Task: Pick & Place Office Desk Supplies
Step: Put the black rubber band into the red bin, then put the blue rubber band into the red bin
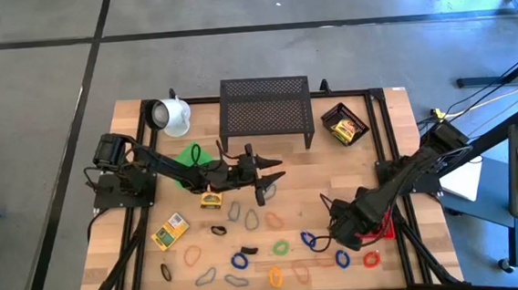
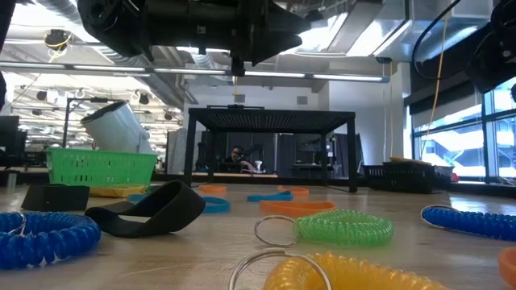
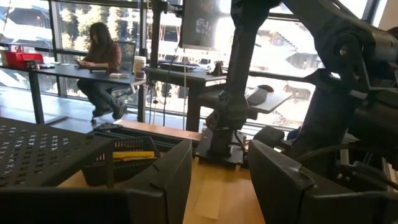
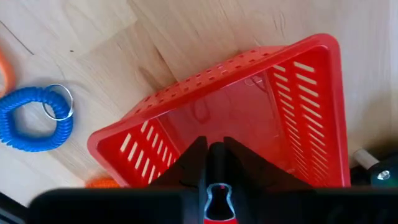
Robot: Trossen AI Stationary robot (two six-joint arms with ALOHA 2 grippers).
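Nothing betw right gripper (image 4: 216,163) fingertips, over red basket (image 4: 311,106)

Coloured coil loops (image 1: 240,260) scattered flat across the front of the wooden table; yellow boxes (image 1: 169,231) among them.

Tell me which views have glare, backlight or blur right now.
Low view: nearest yellow coil is blurred, arm overhead a dark silhouette against ceiling lights. Left wrist view: bright windows backlight the scene. Right wrist view: evenly lit, red basket sharp. High view: even light.
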